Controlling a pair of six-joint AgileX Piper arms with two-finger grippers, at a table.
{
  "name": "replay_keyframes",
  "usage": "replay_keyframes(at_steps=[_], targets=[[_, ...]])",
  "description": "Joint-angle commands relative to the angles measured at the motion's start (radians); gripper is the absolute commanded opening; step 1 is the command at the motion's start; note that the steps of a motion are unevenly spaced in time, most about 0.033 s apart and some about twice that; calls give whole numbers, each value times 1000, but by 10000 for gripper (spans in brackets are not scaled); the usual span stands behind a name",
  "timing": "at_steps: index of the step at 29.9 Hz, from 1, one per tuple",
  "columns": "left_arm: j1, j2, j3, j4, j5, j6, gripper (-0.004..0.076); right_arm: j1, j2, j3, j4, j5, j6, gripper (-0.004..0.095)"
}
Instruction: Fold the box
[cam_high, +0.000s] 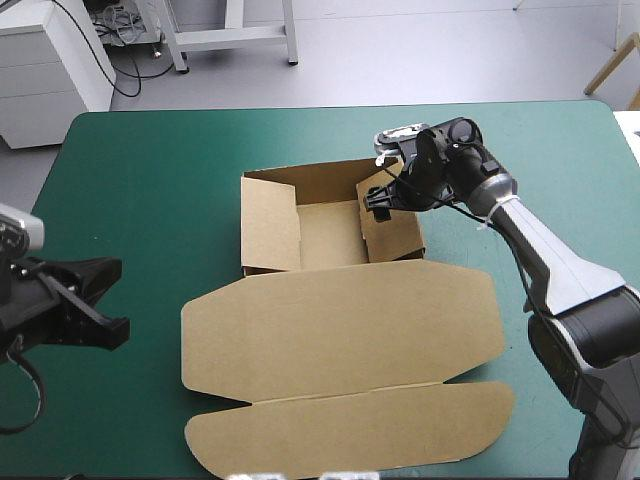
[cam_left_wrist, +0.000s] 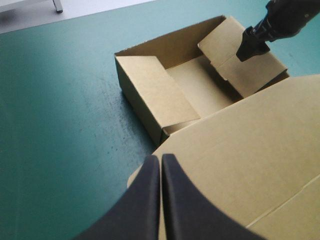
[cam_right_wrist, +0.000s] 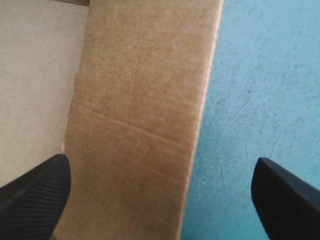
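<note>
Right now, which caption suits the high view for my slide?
Open right gripper straddles the brown box's right wall flap; the lid lies flat.

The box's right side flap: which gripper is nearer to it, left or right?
Right. The right gripper, open, hangs over that flap at the box's right side. The left gripper, shut, is by the table's left edge, apart from the box, pointing toward its flat lid.
</note>
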Motion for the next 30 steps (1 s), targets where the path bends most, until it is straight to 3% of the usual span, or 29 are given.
replay_keyframes(at_steps=[1, 16, 18, 19, 24, 30], targets=[[-2, -65, 70, 30, 44, 7, -10, 0, 1, -26, -11, -38, -12, 901], [-2, -239, 360, 52, 34, 5, -10, 0, 54, -26, 37, -31, -12, 884], [-2, -239, 374, 52, 30, 3, -10, 0, 54, -26, 37, -17, -12, 800], [-2, -239, 379, 52, 26, 3, -10, 0, 54, -26, 35, -7, -12, 687], [-2, -239, 381, 52, 12, 3, -10, 0, 54, -27, 26, -2, -15, -22], [-2, -239, 381, 52, 12, 3, -10, -12, 36, -41, 26, -63, -19, -19]])
